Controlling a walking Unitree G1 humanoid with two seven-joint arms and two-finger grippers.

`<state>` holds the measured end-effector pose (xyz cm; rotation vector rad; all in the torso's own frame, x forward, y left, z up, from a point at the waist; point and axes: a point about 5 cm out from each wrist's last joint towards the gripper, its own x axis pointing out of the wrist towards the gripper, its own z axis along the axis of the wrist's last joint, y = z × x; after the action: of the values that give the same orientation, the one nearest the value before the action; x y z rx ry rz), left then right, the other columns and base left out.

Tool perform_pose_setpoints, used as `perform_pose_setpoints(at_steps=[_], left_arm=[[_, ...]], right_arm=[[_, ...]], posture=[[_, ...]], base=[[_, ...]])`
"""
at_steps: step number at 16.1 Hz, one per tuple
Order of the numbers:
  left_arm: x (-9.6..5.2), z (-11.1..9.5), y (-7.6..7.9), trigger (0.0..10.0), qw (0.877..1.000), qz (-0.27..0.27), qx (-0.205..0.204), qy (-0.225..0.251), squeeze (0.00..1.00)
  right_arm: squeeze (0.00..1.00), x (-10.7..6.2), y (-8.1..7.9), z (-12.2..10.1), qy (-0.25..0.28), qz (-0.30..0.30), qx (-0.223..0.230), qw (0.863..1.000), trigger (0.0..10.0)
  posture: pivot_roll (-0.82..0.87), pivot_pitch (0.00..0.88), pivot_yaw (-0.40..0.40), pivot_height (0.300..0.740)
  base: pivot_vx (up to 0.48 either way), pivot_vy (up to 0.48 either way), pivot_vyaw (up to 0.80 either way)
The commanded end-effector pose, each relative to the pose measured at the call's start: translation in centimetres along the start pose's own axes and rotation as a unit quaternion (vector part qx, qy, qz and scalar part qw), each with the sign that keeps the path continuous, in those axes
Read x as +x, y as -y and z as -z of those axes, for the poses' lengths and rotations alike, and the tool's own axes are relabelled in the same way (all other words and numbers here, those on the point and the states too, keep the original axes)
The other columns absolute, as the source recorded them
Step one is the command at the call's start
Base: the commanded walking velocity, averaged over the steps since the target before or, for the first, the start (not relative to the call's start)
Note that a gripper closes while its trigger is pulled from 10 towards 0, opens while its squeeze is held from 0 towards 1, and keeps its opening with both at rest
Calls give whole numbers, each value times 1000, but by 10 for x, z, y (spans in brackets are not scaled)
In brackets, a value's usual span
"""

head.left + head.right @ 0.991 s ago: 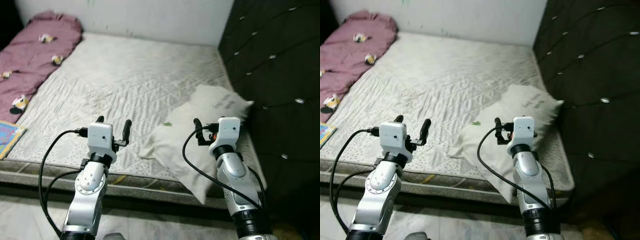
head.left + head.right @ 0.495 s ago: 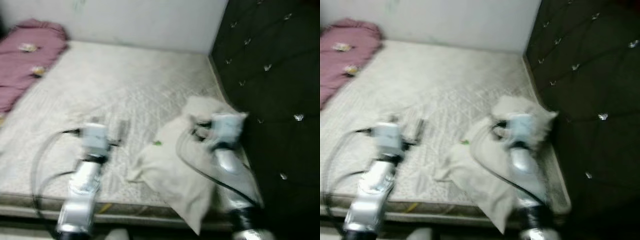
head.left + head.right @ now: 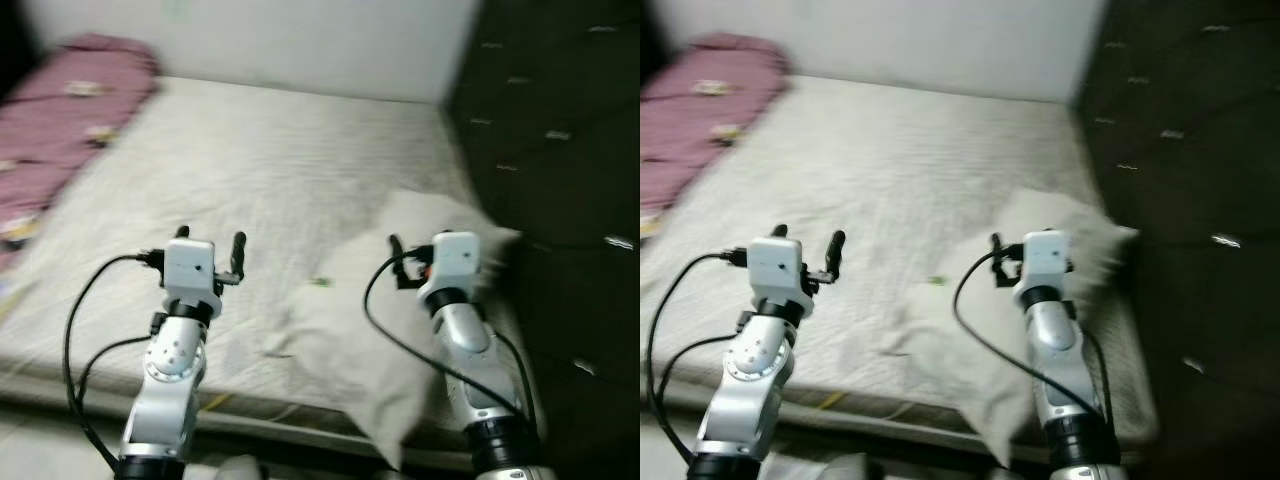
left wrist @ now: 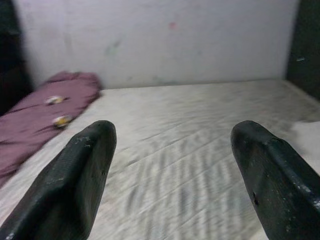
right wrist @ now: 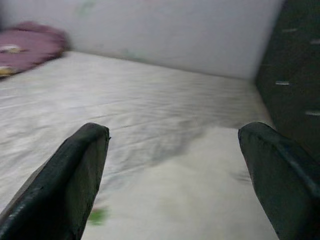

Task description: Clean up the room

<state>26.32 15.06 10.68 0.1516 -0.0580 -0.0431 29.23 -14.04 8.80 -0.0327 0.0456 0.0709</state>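
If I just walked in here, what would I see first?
Probably the big bare mattress stretching to the wall, with a white pillow lying crooked at its near right corner by the dark padded headboard. Next, the purple blanket bunched along the far left edge. Up close, the left gripper and right gripper are held out over the near edge, fingers open, holding nothing.

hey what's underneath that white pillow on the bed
The pillow lies on the pale quilted mattress, with its near corner hanging over the mattress edge. A small green mark is on the pillow itself. Anything trapped under the pillow is covered.
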Motion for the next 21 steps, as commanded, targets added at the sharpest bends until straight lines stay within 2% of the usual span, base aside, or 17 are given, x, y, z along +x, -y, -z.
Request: perform_pose_setpoints(at_steps=[1,4,12,17,19,20,21], left_arm=[[-2,0,4,10000,1000,11,5,-4,0],[-4,5,5,10000,1000,18,2,-13,0],[-2,3,12,10000,999,30,-13,-7,0],[-3,2,9,10000,999,16,-38,-2,0],[-3,4,6,10000,1000,-5,-15,-15,0],[-3,8,7,10000,999,0,-26,-33,0],[-4,8,10,10000,998,27,-51,-32,0]], right_arm=[[0,-2,5,0,5,14,9,1000,10000],[0,-4,10,2,3,24,17,1000,10000],[0,-1,13,3,-1,23,11,1000,10000],[0,-1,13,3,-1,24,9,1000,10000],[0,0,14,3,-1,25,9,1000,10000],[0,-1,14,3,-2,25,9,1000,10000],[0,-1,14,3,-2,25,9,1000,10000]], posture=[[14,0,-18,740],[13,0,-25,740],[7,0,-43,740],[5,0,-45,740],[4,0,-48,740],[4,0,-48,740],[4,0,-49,740]], base=[[0,0,0],[0,0,0],[0,-365,-106],[0,0,0],[0,0,0],[0,0,0],[0,0,-619]])
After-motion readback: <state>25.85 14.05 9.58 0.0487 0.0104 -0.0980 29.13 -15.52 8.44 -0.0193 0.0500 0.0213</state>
